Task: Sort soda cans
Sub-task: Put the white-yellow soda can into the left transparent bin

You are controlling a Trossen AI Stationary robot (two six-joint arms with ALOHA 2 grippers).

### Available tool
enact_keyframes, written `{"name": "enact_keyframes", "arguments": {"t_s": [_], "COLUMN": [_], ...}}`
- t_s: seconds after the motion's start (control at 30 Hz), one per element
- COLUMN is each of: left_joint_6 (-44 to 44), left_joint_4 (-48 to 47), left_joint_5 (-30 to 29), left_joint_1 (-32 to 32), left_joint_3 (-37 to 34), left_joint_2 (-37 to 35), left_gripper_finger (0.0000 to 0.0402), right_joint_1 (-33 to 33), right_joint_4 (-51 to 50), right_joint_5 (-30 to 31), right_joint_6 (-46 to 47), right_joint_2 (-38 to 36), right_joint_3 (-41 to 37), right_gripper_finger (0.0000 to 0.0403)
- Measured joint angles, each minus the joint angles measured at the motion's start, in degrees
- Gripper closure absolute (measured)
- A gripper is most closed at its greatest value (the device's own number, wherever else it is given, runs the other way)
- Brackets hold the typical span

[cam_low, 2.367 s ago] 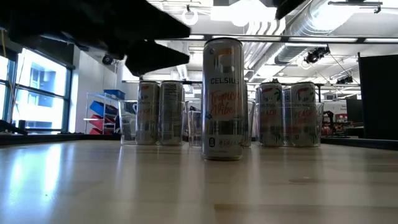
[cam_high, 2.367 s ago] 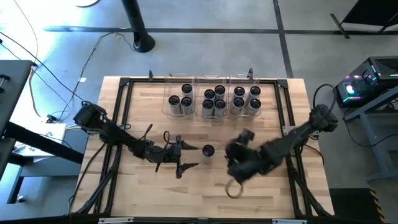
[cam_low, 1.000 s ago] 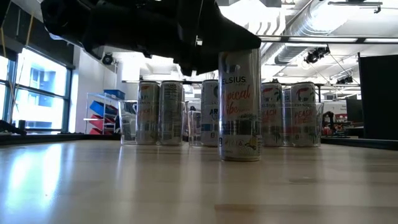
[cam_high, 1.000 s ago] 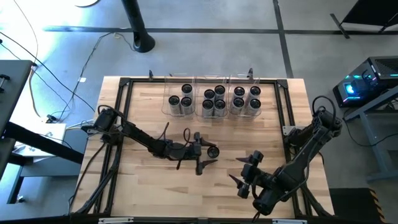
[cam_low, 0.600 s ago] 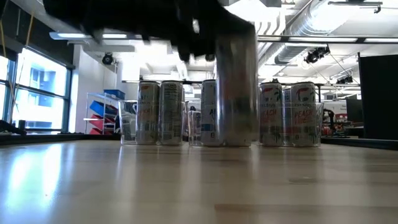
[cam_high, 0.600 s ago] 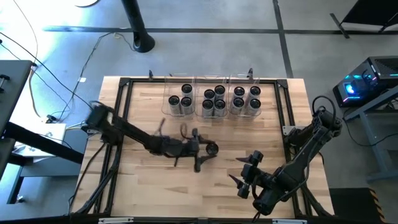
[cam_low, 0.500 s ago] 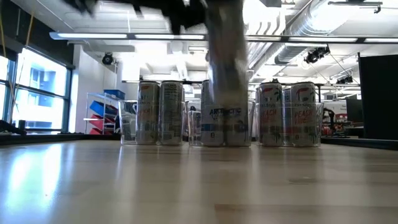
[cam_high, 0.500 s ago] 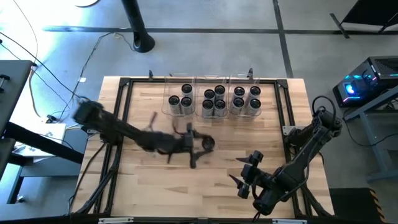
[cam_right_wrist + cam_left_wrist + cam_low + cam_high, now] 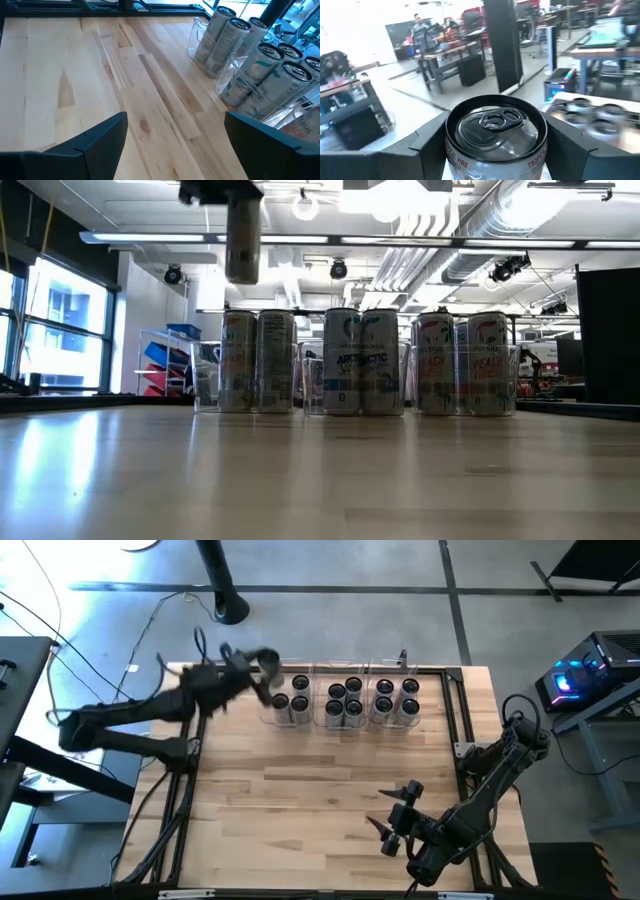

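My left gripper (image 9: 258,668) is shut on one soda can (image 9: 495,131), silvery with a dark top. It holds the can high over the table's far left, just left of the leftmost clear bin (image 9: 268,712). In the low view this can (image 9: 242,242) hangs above the cans in that bin (image 9: 256,362). Three clear bins along the far edge hold upright soda cans: left (image 9: 291,700), middle (image 9: 345,700), right (image 9: 397,698). My right gripper (image 9: 389,808) waits open over the near right of the table, with nothing between its fingers. My left gripper pinches the can's upper side wall (image 9: 451,150), just under the rim, between its two fingers (image 9: 422,147). The fingers lie level and come from the table's left, one on each side of the can. The can stands upright, lifted clear of the table and bins.
Bare wooden tabletop (image 9: 300,800) fills the middle and near part. A black frame (image 9: 200,675) runs round the table's edge. Beyond the table are a dark post (image 9: 222,585) and cables on the floor.
My left gripper has shut on the can that stood at the table's middle. It has lifted the can clear and swung it up toward the far left, beside the leftmost bin, turning sideways as it went. The can has stayed upright.
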Motion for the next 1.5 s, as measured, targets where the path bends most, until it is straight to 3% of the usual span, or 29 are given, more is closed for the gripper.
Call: {"name": "enact_keyframes", "arguments": {"t_s": [0.17, 0.33, 0.6, 1.0, 1.5], "left_joint_6": [-7.64, -12.97, -14.46, -13.15, -11.53], "left_joint_4": [2.74, 12.28, 22.36, 20.43, 15.81], "left_joint_5": [16.57, 28.71, 29.72, 30.19, 30.2], "left_joint_1": [19.61, 26.46, 26.02, 23.14, 21.94], "left_joint_3": [-5.8, -10.89, -14.08, -14.49, -14.18], "left_joint_2": [4.13, 10.52, 17.4, 21.37, 21.07], "left_gripper_finger": [0.0156, 0.0156, 0.0156, 0.0142, 0.0134], "right_joint_1": [0.0, 0.0, 0.04, 0.04, 0.04], "right_joint_4": [0.04, 0.1, 0.08, 0.7, 0.69], "right_joint_5": [0.1, -0.15, -0.22, -0.31, -0.31], "right_joint_6": [-0.87, -0.83, -0.45, 1.09, 1.1], "right_joint_2": [0.0, 0.0, 0.0, 0.0, 0.0], "right_joint_3": [0.0, 0.0, 0.02, 0.02, 0.02], "right_gripper_finger": [0.0073, 0.0073, 0.0073, 0.0073, 0.0073]}}
